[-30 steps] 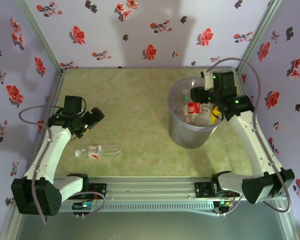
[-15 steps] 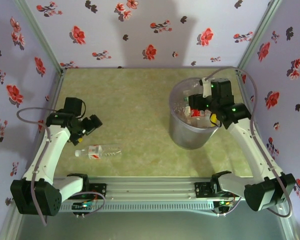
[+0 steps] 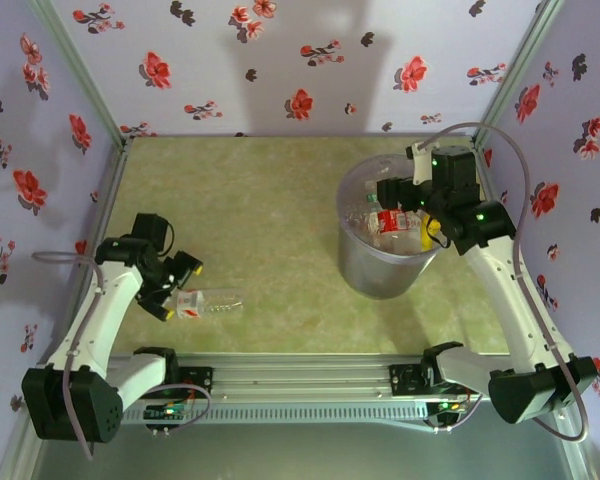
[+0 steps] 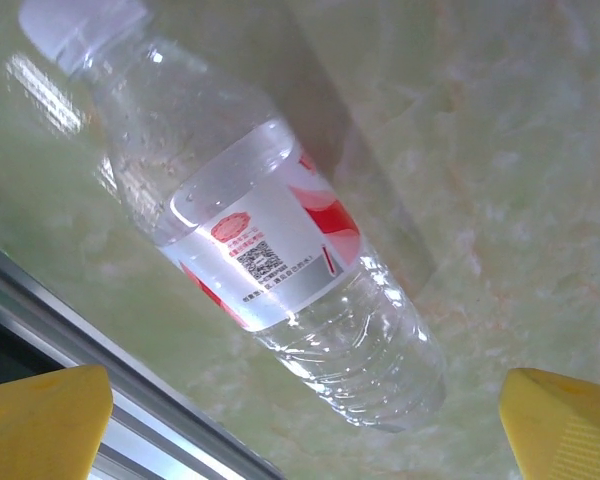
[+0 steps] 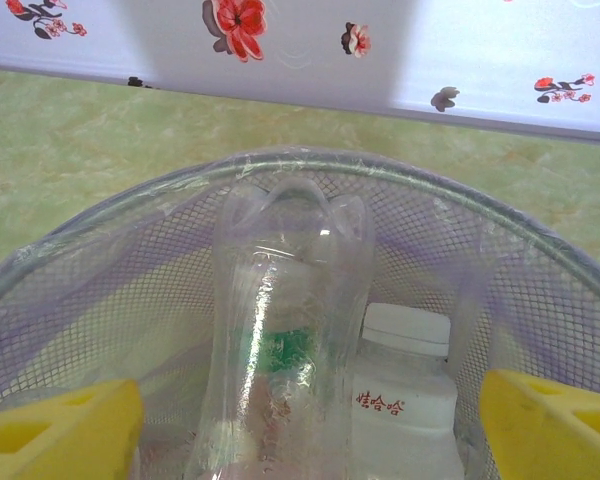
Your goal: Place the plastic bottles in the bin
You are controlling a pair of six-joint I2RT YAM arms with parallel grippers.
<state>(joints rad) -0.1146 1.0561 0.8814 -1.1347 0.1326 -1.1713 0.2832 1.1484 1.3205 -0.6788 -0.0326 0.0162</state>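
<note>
At the lower left of the overhead view, the left tool has come down over the one bottle lying flat on the worktop by the front rail, its fingers spread wide either side and not yet pinching. Farther back, at the upper right, the right tool has spread open above the bin. The clear crushed bottle between its fingers looks released, though I cannot tell whether it has settled, so probably only the worktop bottle remains.
</note>
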